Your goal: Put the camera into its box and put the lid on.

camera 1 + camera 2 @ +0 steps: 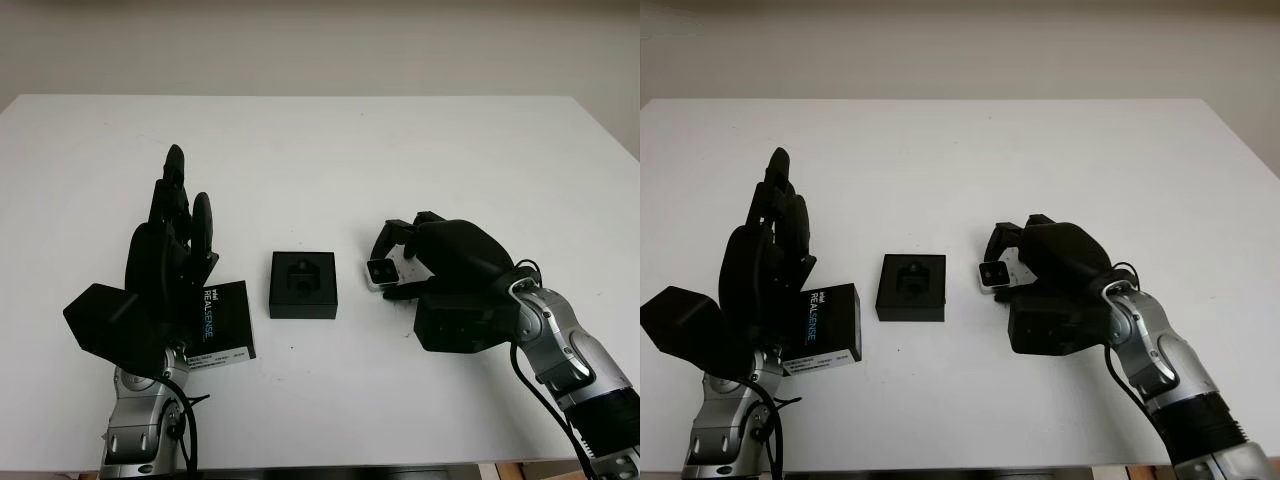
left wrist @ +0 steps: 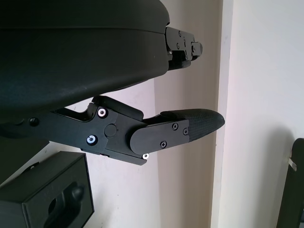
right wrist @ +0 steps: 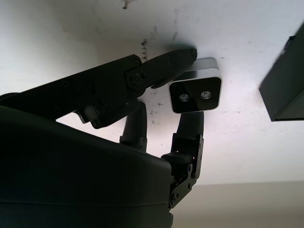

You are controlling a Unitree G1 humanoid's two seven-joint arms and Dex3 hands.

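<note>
The small silver camera [image 1: 381, 272] with a black two-lens face sits just right of the open black box [image 1: 303, 285] at the table's middle. My right hand [image 1: 393, 268] is shut on the camera. In the right wrist view one finger [image 3: 161, 69] presses its upper side and another finger [image 3: 190, 130] its lower side. I cannot tell whether the camera touches the table. The black lid [image 1: 225, 325], printed REALSENSE, lies flat to the left of the box. My left hand [image 1: 178, 235] is open, held about level above the lid's left part.
The white table [image 1: 330, 150] stretches wide behind the objects, its far edge against a pale wall. A corner of the box [image 3: 285, 80] is near the camera in the right wrist view.
</note>
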